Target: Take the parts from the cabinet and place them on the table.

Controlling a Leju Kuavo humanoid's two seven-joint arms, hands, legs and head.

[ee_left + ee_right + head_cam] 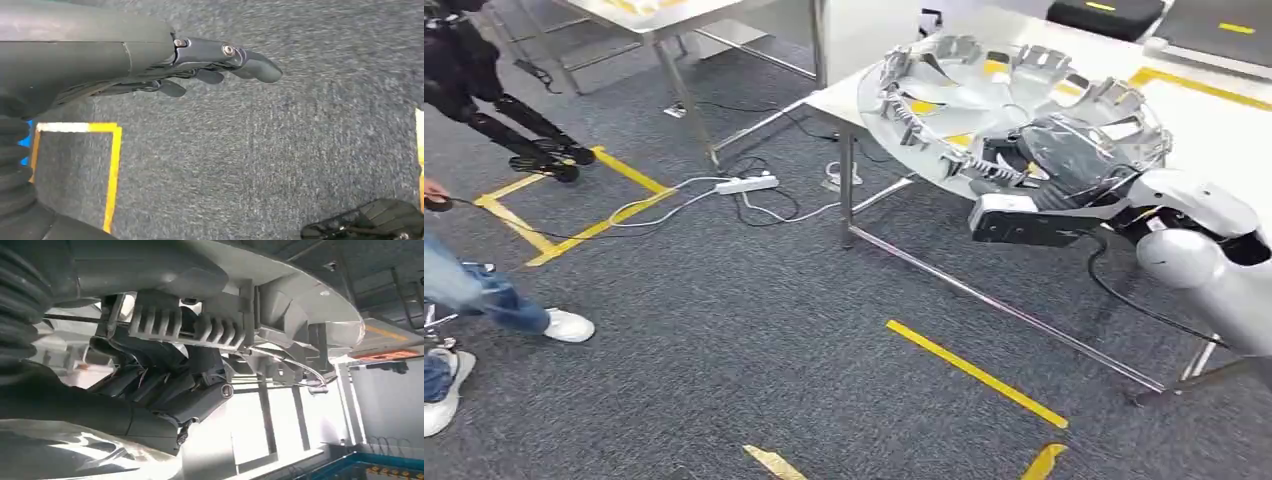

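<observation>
The right hand [1064, 165] held a large round silver wheel cover [984, 110], gripping it at the near rim. In the right wrist view its dark fingers [170, 385] curled over a ribbed clip on the cover's upper side, so the grip looked firm rather than a light pinch. The cover lay nearly flat with its hollow, clipped side facing up, and most of its disc already sat over the near corner of the white counter [1224, 130]. Whether it rested on the counter or hung just above it could not be told.

The relation that mattered for the coming move was this: the cover reached away from the right hand, forward and to the left, out across the counter's corner, while the gripped rim overhung the counter's near edge. Being round, it had no long axis to line up; only its tilt and how far it sat onto the counter counted. I judge the placing step to be close to done.

The left hand [215, 65] hung over the grey carpet [280, 150], well apart from the cover, its fingers loosely extended and holding nothing. A person's shoes [564, 325] stood on the carpet to the left, far from the counter.
</observation>
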